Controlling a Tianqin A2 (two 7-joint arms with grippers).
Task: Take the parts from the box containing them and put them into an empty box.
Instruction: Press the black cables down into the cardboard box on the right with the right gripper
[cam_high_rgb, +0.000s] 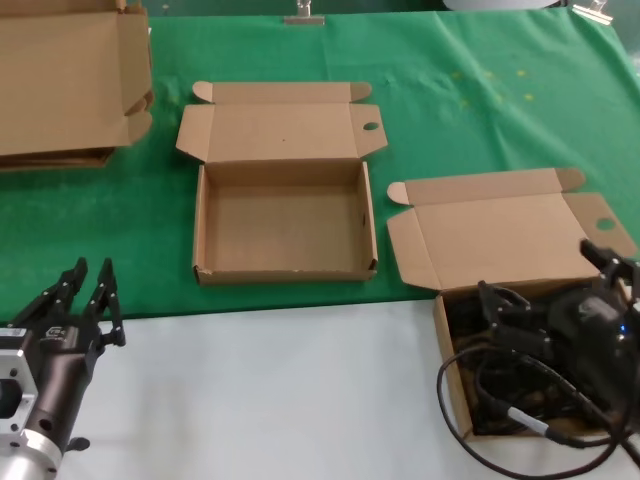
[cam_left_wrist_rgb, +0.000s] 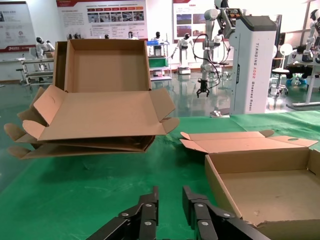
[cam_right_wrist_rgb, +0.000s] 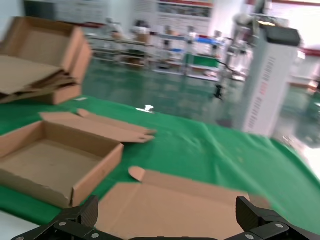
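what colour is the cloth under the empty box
Green: the cloth under the empty box shows best in the head view.

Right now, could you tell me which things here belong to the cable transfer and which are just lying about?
Job:
- parts, black cables in the box containing them
- empty box, centre of the green cloth
- right gripper, open, over the cables
- left gripper, idle at the near left

Lying about:
- stack of open cardboard boxes, far left
- green cloth
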